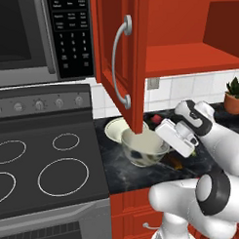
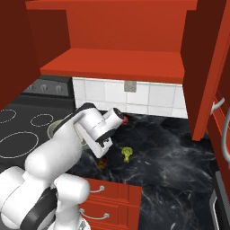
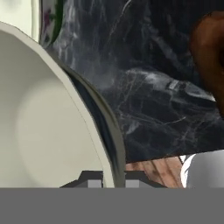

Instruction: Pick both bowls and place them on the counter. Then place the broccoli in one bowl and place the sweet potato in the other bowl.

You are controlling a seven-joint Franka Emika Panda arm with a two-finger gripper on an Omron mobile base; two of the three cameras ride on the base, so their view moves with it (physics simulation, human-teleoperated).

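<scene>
The gripper [image 3: 107, 178] is clamped on the deep bowl's [image 1: 144, 147] rim, holding it just above the counter [image 2: 179, 157]. It looks empty, as does the shallow bowl [image 1: 114, 129] behind it. The broccoli [image 2: 127, 153] and sweet potato [image 2: 102, 163] lie on the marble nearby.

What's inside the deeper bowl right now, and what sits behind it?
The deeper bowl shows a bare cream inside, no food, though the cabinet door covers its far rim. Behind it, the shallower bowl sits on the counter, partly hidden by that door.
</scene>
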